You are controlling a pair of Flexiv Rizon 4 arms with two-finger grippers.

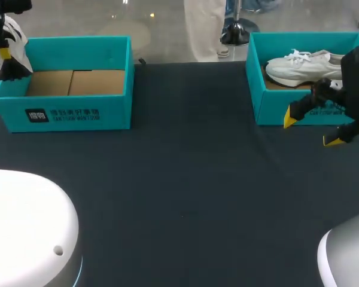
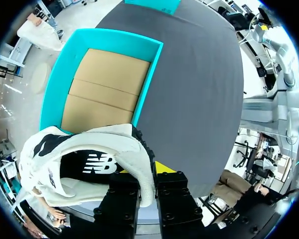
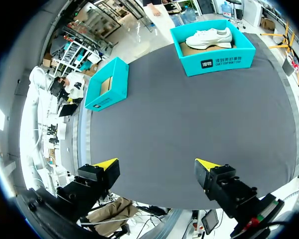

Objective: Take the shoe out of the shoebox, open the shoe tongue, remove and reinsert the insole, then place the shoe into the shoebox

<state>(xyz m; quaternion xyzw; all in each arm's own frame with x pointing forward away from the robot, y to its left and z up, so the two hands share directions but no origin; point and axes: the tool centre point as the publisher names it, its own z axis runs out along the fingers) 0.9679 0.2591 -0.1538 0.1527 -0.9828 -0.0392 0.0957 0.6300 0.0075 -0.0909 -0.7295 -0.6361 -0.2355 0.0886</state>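
Dark print beside a square mark is carried on the front walls of the left shoebox (image 1: 63, 113) and right shoebox (image 3: 217, 63); a white letter logo is borne on a black part of the shoe (image 2: 89, 159).

The setting reads as a robotics lab with a test bench. A wide counter (image 1: 185, 179) is covered in plain dark cloth, and two robot arms are mounted at it, the left arm (image 1: 6, 6) and the right arm (image 1: 358, 72). White rounded housings (image 1: 24, 227) are seen at its near edge. A left shoebox (image 1: 66, 113) and a matching right shoebox (image 1: 269, 110) are set well apart. A white shoe (image 1: 299, 66) is laid in the right one, and a second shoe (image 2: 89, 164) is pinched in the left arm's jaws.
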